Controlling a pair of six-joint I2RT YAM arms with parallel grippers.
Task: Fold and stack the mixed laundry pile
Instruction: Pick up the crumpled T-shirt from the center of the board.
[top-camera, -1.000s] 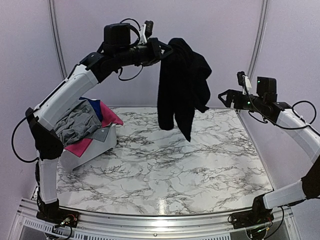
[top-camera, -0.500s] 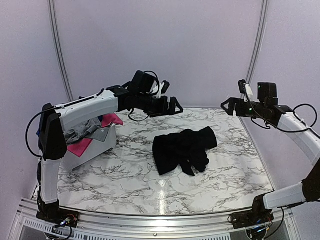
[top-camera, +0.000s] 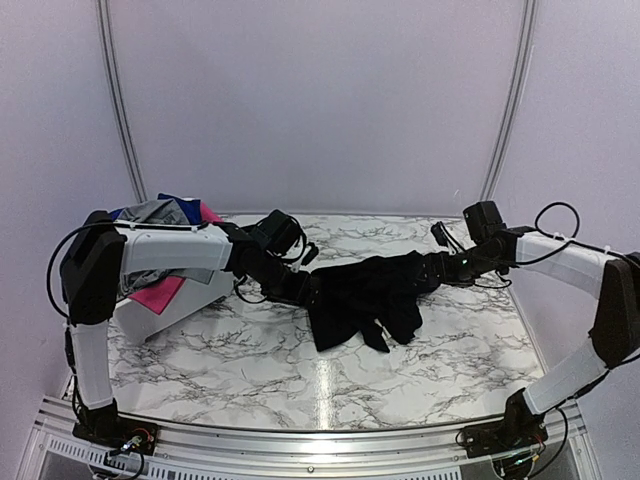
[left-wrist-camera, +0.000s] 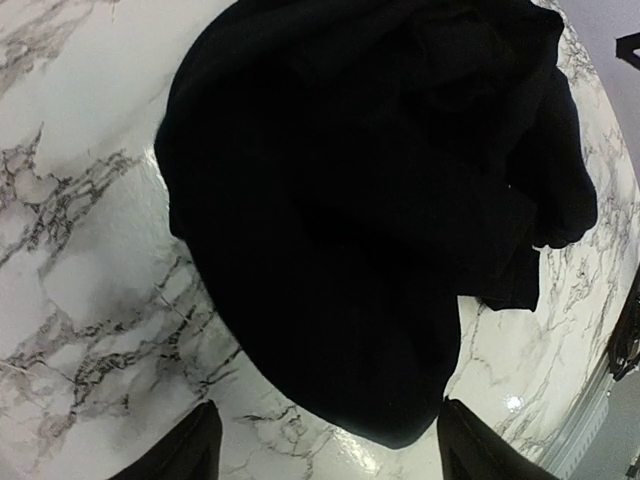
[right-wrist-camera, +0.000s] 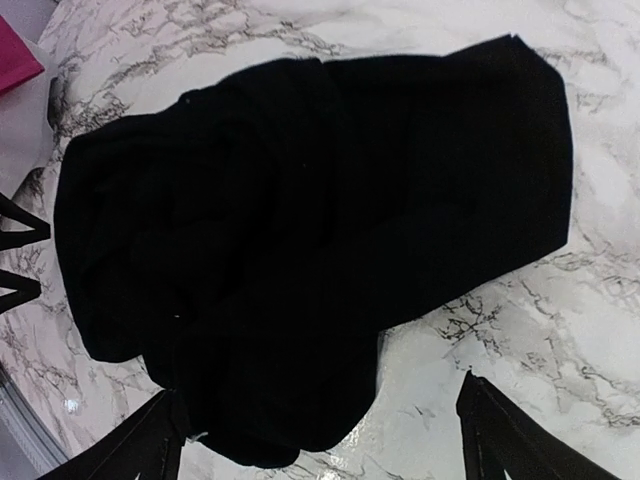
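Observation:
A black garment (top-camera: 368, 298) lies crumpled in the middle of the marble table (top-camera: 250, 350). My left gripper (top-camera: 314, 290) is low at its left end. In the left wrist view the jaws stand wide open, and the garment (left-wrist-camera: 370, 200) lies just ahead of the gripper (left-wrist-camera: 330, 452) with a rounded edge reaching between the fingers. My right gripper (top-camera: 428, 274) is low at the garment's right end. It is open too, and one lobe of the cloth (right-wrist-camera: 300, 240) reaches down beside the left finger of the gripper (right-wrist-camera: 325, 440). The rest of the mixed laundry pile, grey (top-camera: 150, 213), blue (top-camera: 182, 206) and pink (top-camera: 158, 294) pieces, sits at the left.
A white basket (top-camera: 185, 300) holds those clothes at the table's left edge, tipped toward the middle. Pale curtain walls close in the back and sides. The metal table rim (top-camera: 320, 440) runs along the front.
The left gripper opened and dropped the hanging black garment, which now lies on the table. Both arms swung down to its two ends, and the left arm still partly hides the basket.

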